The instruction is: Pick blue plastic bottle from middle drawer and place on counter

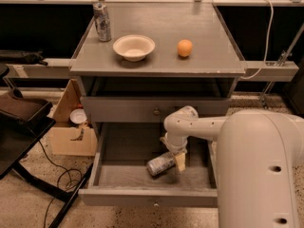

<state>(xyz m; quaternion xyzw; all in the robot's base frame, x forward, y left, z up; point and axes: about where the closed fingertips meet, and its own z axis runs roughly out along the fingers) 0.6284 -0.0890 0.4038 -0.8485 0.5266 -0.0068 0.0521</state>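
The blue plastic bottle (160,164) lies on its side on the floor of the open middle drawer (122,175), cap end toward the right. My gripper (179,159) reaches down into the drawer and sits right against the bottle's right end, with the white arm (204,127) coming in from the right. The contact between gripper and bottle is partly hidden by the wrist. The counter (209,37) is the grey top of the cabinet above.
On the counter stand a silver can (102,22) at the back left, a white bowl (134,46) and an orange (185,48). The drawer above (123,109) is shut. A cardboard box (71,132) and a black stand (21,122) are to the left.
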